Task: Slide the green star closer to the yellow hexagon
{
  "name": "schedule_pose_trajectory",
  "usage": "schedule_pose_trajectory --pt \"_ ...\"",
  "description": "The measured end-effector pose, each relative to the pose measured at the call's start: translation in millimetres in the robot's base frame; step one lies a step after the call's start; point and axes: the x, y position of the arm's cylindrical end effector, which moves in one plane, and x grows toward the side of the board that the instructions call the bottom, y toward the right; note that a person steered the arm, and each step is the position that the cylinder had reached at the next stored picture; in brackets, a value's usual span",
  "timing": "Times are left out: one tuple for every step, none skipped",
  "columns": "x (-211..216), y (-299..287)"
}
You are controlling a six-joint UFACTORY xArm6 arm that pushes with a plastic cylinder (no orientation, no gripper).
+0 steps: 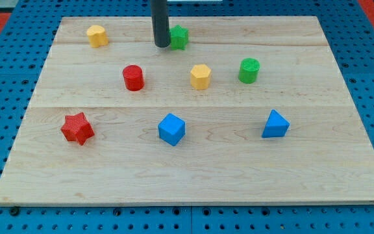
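My tip (pixel 162 45), a smooth dark rod without jaws, touched the green star's (pixel 179 38) left side, far from the faceted yellow hexagon (pixel 200 76).

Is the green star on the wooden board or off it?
On it: the green star sits on the board near its top edge, right beside my tip.

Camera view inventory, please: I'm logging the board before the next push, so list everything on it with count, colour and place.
Green star: one, green, top centre, right beside my tip.
Yellow hexagon: one, yellow, centre, below the star.
Yellow block: one, yellow, top left; shape unclear.
Red cylinder: one, red, left of centre.
Green cylinder: one, green, right of the hexagon.
Red star: one, red, lower left.
Blue cube: one, blue, lower centre.
Blue block: one, blue, lower right, wedge-like.
Wooden board: one, light wood, under everything.
My tip: one, dark rod end, at the star's left side.
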Motion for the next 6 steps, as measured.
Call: schedule_pose_trajectory --pt "-25.5 -20.0" --pt "-30.6 26.7" --pt "-16.9 70.1" --pt "-1.9 83.6" --pt "10.8 92.4" --pt "-9.2 104.0"
